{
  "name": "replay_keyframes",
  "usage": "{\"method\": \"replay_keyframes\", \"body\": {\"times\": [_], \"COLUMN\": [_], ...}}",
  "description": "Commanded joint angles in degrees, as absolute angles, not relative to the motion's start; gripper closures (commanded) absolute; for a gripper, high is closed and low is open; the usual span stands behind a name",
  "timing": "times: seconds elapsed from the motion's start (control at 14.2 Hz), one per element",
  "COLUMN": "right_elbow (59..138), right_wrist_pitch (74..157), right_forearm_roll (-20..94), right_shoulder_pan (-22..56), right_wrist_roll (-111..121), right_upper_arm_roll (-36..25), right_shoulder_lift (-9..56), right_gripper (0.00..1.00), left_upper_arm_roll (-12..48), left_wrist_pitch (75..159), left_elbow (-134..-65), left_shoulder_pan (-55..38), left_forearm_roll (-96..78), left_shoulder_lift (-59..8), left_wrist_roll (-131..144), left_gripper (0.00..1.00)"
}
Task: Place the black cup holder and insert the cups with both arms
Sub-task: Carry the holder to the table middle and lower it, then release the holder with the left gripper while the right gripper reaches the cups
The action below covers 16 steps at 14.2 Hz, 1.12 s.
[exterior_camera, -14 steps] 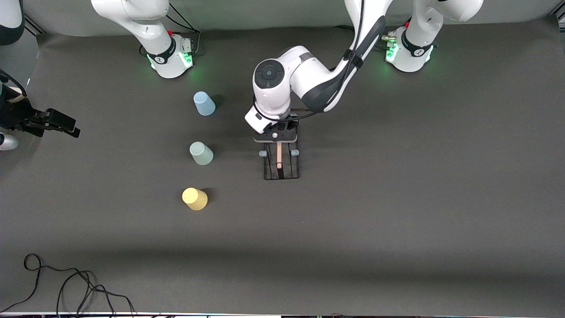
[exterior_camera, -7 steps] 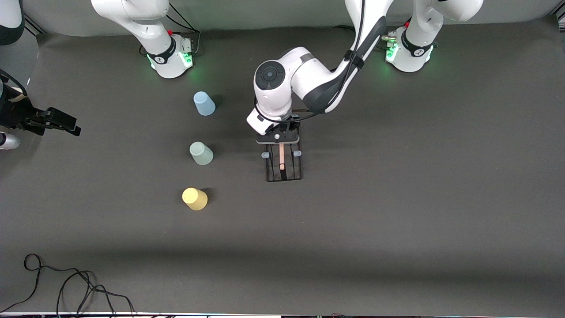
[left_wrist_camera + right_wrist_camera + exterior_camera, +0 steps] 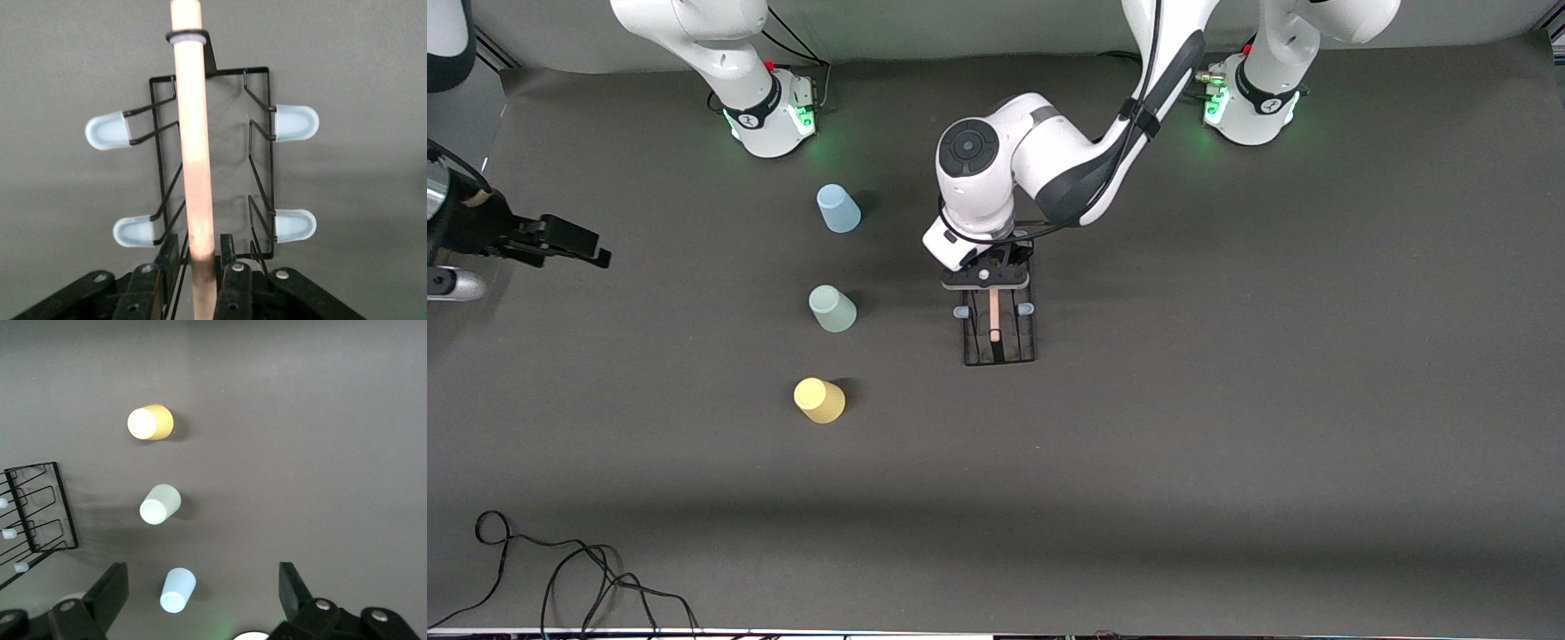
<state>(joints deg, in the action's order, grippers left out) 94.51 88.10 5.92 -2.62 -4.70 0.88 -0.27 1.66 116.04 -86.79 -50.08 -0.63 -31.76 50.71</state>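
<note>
The black cup holder (image 3: 998, 342) stands on the table's middle, its wooden rod handle (image 3: 193, 133) lengthwise and its pale prong caps (image 3: 107, 130) out to both sides. My left gripper (image 3: 985, 277) is over it, its fingers (image 3: 167, 253) on either side of the rod with small gaps, slightly open. The light blue cup (image 3: 838, 208), grey-green cup (image 3: 832, 308) and yellow cup (image 3: 819, 400) stand upside down in a row beside the holder, toward the right arm's end. My right gripper (image 3: 587, 249) hangs open and empty, high over the right arm's end of the table. Its view shows the cups (image 3: 160, 503) and holder (image 3: 37, 513) far below.
A black cable (image 3: 560, 578) lies coiled at the table's near corner, at the right arm's end. The two green-lit arm bases (image 3: 769, 120) stand along the table's farthest edge from the front camera.
The holder shifted slightly toward the left arm's end, then stayed still. The left wrist stayed at about the same height. The right gripper moved in from the table's end toward the cups.
</note>
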Motion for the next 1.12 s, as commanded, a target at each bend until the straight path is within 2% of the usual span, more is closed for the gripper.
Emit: {"method": "replay_keyframes", "body": {"times": [0.0, 0.21, 0.49, 0.63, 0.91, 1.05], "right_elbow": [104.55, 115.81, 126.53, 131.72, 138.94, 141.84], "right_wrist_pitch": [94.89, 104.74, 116.07, 121.96, 131.37, 136.91], "right_forearm_roll": [7.03, 6.94, 6.94, 6.94, 7.03, 7.03], "right_shoulder_pan": [1.04, 7.01, 14.14, 15.03, 15.03, 15.73], "right_wrist_roll": [-9.57, -16.76, -23.38, -23.38, -23.38, -23.38], "right_upper_arm_roll": [0.61, 0.53, 0.53, 0.62, 0.62, 0.62], "right_shoulder_lift": [-5.70, -9.57, -9.93, -9.76, -8.36, -6.08], "right_gripper": [0.00, 0.00, 0.00, 0.00, 0.00, 0.00], "left_upper_arm_roll": [1.23, 1.23, 0.97, 0.97, 0.79, 0.79], "left_wrist_pitch": [113.91, 113.73, 109.26, 106.29, 92.93, 90.19], "left_elbow": [-85.70, -85.34, -85.34, -85.34, -85.52, -85.95], "left_shoulder_pan": [-50.63, -50.01, -45.28, -40.28, -28.42, -21.05], "left_forearm_roll": [0.70, 0.36, -0.09, -0.18, 0.70, 0.70], "left_shoulder_lift": [-30.07, -27.08, -21.72, -18.48, -13.72, -11.35], "left_wrist_roll": [52.21, 52.30, 50.20, 46.34, 30.37, 22.19], "left_gripper": [0.67, 0.67, 0.67, 0.67, 0.68, 0.68]}}
